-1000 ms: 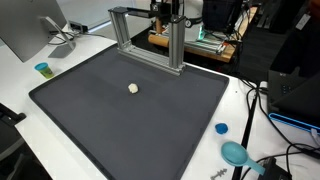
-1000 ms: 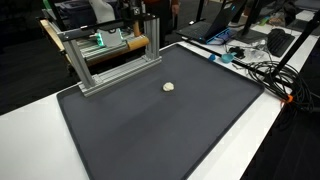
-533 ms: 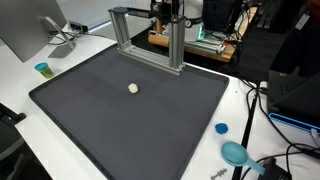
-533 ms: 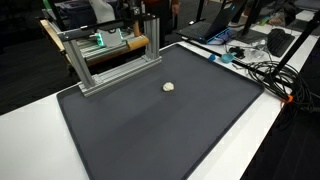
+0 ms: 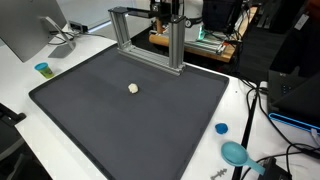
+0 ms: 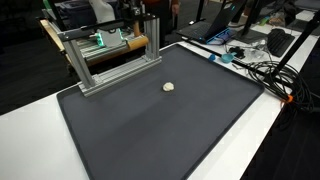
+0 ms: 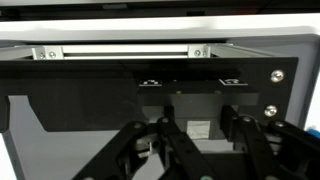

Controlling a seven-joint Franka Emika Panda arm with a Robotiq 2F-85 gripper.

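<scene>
My gripper (image 7: pixel 201 128) comes in from the bottom of the wrist view. Its dark fingers (image 7: pixel 166 132) stand drawn in, with a narrow gap left between them. A pale patch shows in that gap; I cannot tell what it is or whether it is held. Beyond them lie a black plate with screws and an aluminium bar (image 7: pixel 120 51). In both exterior views the gripper (image 5: pixel 165 12) (image 6: pixel 133 7) hangs at the far end of the aluminium frame (image 5: pixel 150 38) (image 6: pixel 110 55), mostly hidden by it. A small cream lump (image 5: pixel 133 88) (image 6: pixel 169 87) lies on the black mat (image 5: pixel 120 130), well away from the gripper.
A small blue cup (image 5: pixel 43 69) and a monitor (image 5: pixel 30 30) stand beside the mat. A blue cap (image 5: pixel 221 128), a teal scoop (image 5: pixel 235 153) and cables (image 6: pixel 265 70) lie on the white table on the opposite side. Lab equipment crowds the space behind the frame.
</scene>
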